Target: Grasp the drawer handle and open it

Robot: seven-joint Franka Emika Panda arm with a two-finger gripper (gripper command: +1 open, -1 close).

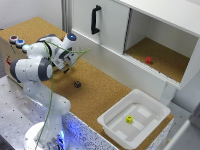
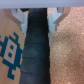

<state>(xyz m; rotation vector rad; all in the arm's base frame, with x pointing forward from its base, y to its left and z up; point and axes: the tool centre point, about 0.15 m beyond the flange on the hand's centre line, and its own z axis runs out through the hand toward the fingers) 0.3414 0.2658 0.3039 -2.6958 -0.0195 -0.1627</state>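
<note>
- Arm [image 1: 37,70] folded at left of frame, wrist reaching toward the cabinet [image 1: 115,35]; fingers [image 1: 65,68] low over the tabletop [image 1: 100,92].
- Wrist view: fingers [image 2: 22,20] partly open, straddling a dark bar [image 2: 36,50]; no contact visible.
- Handle [image 1: 95,19] at upper centre, vertical on the white door, well apart from the fingers.
- Open cork runs centre frame; black ball [image 1: 77,84] near the fingers, bin [image 1: 134,120] at lower right.

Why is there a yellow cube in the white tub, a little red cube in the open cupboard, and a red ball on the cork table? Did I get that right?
Nearly. The ball on the cork table is dark, almost black, not red, as the exterior view shows. The yellow cube does lie in the white tub, and the little red cube does sit in the open cupboard.
</note>
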